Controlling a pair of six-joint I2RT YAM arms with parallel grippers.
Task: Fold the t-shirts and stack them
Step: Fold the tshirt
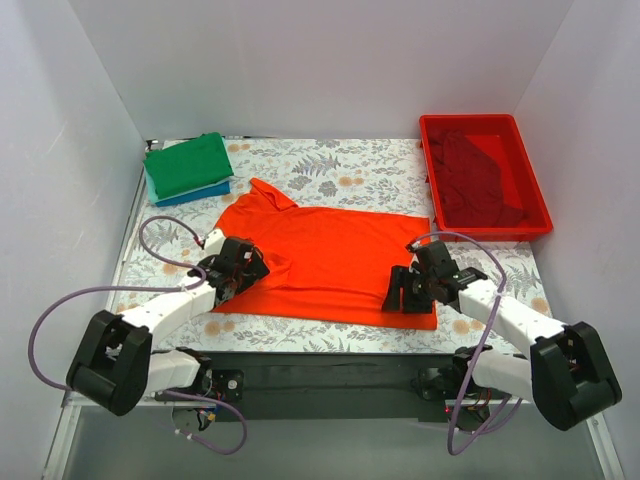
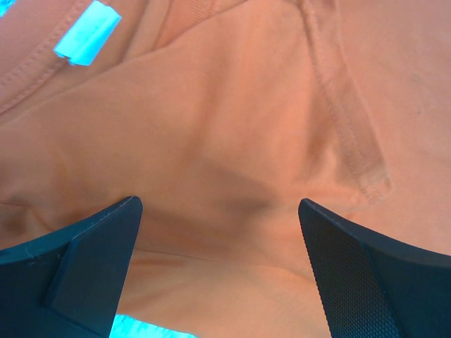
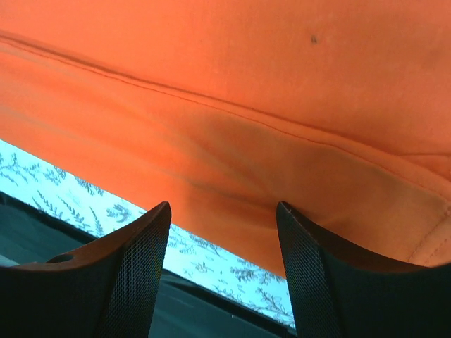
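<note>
A bright orange-red t-shirt [image 1: 330, 260] lies spread flat in the middle of the floral table. My left gripper [image 1: 238, 268] hovers open over its left side, by the sleeve and collar; orange cloth [image 2: 225, 141] fills the gap between the jaws, ungripped. My right gripper [image 1: 408, 290] stands open over the shirt's near right hem [image 3: 232, 169], jaws straddling the cloth edge. A folded green t-shirt [image 1: 188, 164] rests on a folded blue one [image 1: 196, 194] at the back left. A dark red t-shirt [image 1: 478, 170] lies in the red bin.
The red plastic bin [image 1: 540, 200] stands at the back right. White walls enclose the table on three sides. A black strip [image 1: 330, 370] runs along the near edge between the arm bases. The floral cloth [image 3: 84, 190] shows past the shirt's hem.
</note>
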